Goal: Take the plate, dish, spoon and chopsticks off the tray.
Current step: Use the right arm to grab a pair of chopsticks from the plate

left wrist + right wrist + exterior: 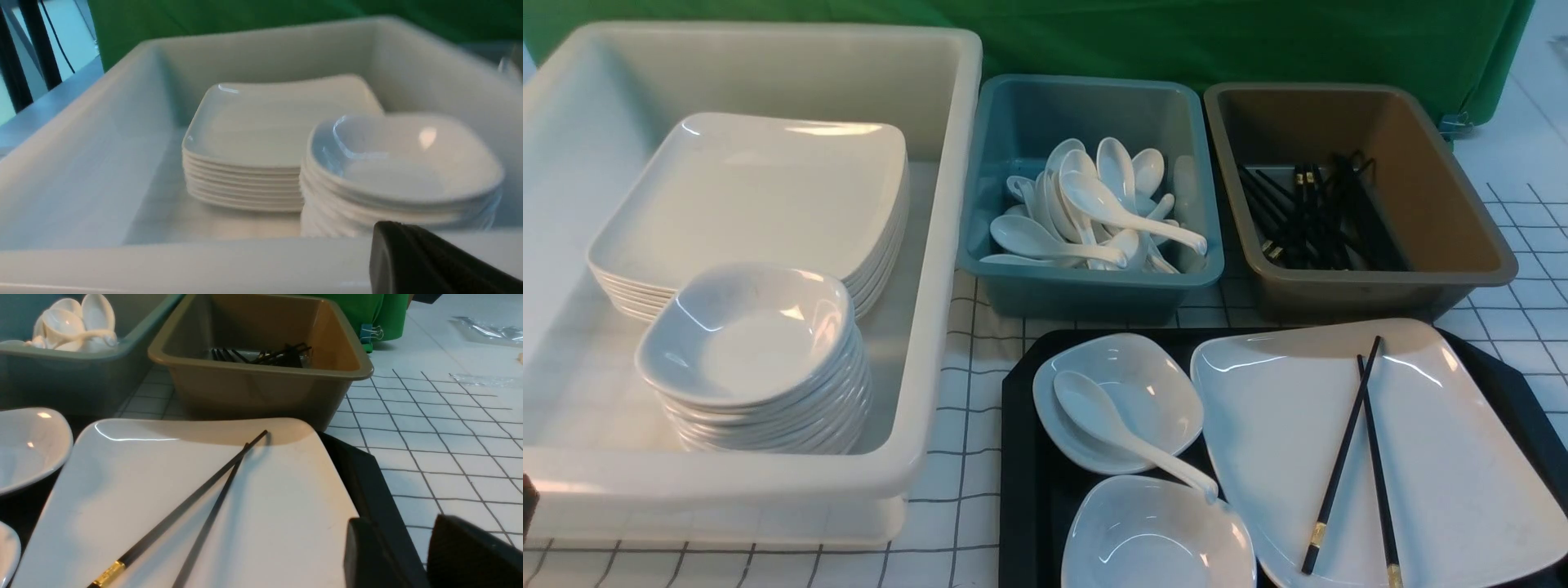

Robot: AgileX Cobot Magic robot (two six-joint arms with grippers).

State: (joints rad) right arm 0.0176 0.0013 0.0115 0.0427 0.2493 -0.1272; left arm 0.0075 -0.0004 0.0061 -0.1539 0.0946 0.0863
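The black tray (1021, 490) lies at the front right. On it lies the large white plate (1462, 457), with the black chopsticks (1342, 457) crossed on top. Left of the plate stand two small white dishes (1152, 392), one behind the other (1152, 539). The white spoon (1094, 412) lies in the far dish, its handle reaching the near one. My right gripper (402, 522) is open and empty, over the tray rim (367, 477) beside the plate (286, 506) and chopsticks (181, 506). My left gripper (390, 226) is shut and empty, at the near wall of the white bin (204, 261).
The big white bin (956, 204) at the left holds a stack of plates (760, 196) and a stack of small dishes (752, 335). Behind the tray stand a teal bin (1086, 294) with several spoons and a brown bin (1445, 188) with chopsticks.
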